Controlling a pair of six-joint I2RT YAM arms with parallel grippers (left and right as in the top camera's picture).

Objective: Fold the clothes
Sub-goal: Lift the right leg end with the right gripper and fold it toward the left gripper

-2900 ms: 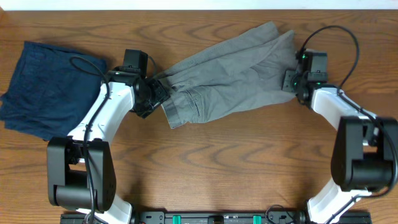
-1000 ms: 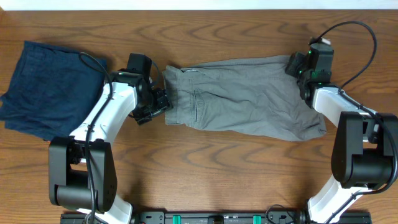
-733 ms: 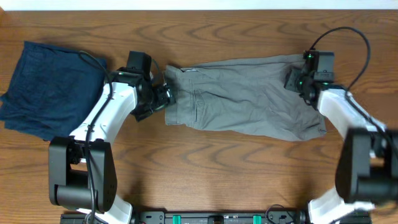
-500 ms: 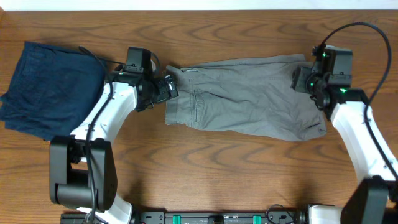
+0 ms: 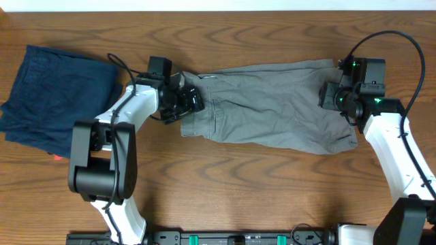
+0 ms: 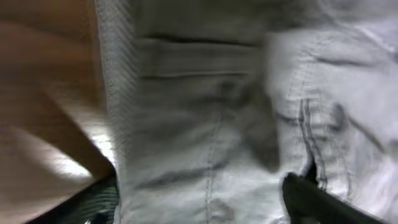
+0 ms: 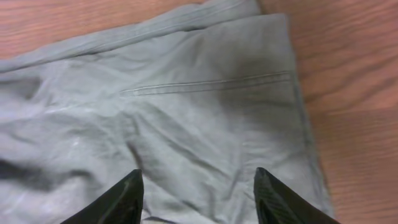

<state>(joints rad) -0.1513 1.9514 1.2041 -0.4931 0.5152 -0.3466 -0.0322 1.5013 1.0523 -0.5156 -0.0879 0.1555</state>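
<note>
The grey shorts [image 5: 272, 102] lie spread flat across the back middle of the wooden table, waistband to the left, leg hems to the right. My left gripper [image 5: 189, 101] is at the waistband end; in the left wrist view [image 6: 205, 202] its fingers are spread wide over the waistband fabric [image 6: 217, 124], with no pinch showing. My right gripper [image 5: 334, 95] hovers over the right end of the shorts. In the right wrist view its jaws [image 7: 199, 190] are open and empty above the hem area [image 7: 186, 112].
A dark navy folded garment [image 5: 54, 95] lies at the left side of the table, close to the left arm. Bare wood [image 5: 225, 190] runs along the front. The table's far edge is just behind the shorts.
The crumpled shorts were pulled out flat between both grippers. Since then the right gripper has let go and drawn back right, and the left arm has come down over the waistband.
</note>
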